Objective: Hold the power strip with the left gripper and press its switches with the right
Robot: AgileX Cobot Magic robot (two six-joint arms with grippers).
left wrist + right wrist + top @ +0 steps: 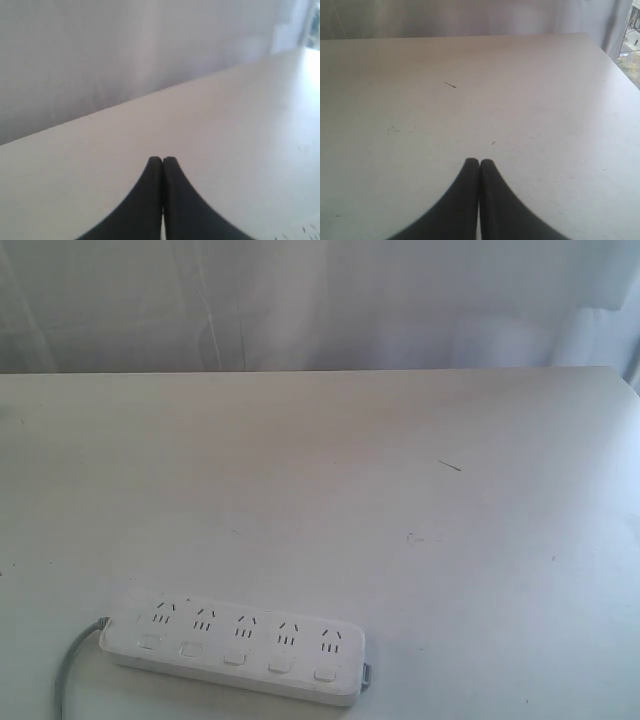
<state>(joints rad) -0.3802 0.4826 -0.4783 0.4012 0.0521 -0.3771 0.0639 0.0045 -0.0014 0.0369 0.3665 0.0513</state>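
Note:
The white power strip lies flat near the table's front edge, left of centre in the exterior view. Its row of small white switches runs along the near side, one by each socket group. A grey cord leaves its left end. Neither arm appears in the exterior view. In the left wrist view my left gripper is shut with nothing between its black tips, above bare table. My right gripper is likewise shut and empty in the right wrist view. Part of the strip shows at the bottom right corner of the left wrist view.
The white table carries a thin dark scratch right of centre. A pale curtain hangs behind the far edge. The table's right corner shows in the right wrist view.

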